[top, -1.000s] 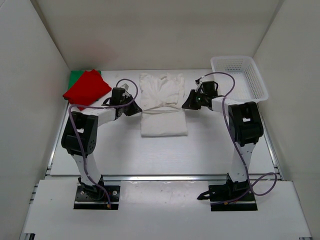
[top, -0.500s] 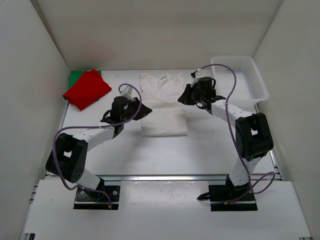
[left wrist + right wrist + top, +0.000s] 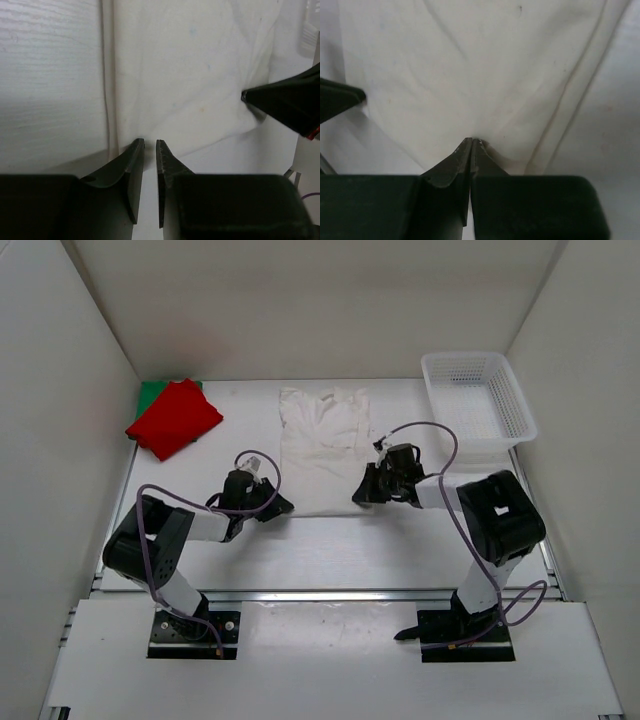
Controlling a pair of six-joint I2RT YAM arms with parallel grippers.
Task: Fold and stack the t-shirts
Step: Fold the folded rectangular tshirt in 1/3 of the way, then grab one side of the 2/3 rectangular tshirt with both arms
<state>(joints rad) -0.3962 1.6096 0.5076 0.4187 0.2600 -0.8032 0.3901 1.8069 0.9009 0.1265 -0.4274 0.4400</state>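
Both hands (image 3: 284,506) (image 3: 358,498) at off-white t-shirt (image 3: 322,445) hem

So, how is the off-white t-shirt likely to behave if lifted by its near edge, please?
Probably floppy: the off-white t-shirt lies flat with soft creases and puckers where the right gripper pinches its hem. Being far wider than that gripper, it would likely sag when lifted. It looks thin, so probably light.

Bright, even light, seems overhead, bounced off white walls (image 3: 90,360); no glare. Only faint soft shadows on table (image 3: 330,550). Top view sharp, slight bend at edges. Wrist cams dimmer: fingers (image 3: 131,175) black & blurred close to lens, grey soft-edged shadow bottom left in left cam, shirt (image 3: 470,65) creases gently shaded.
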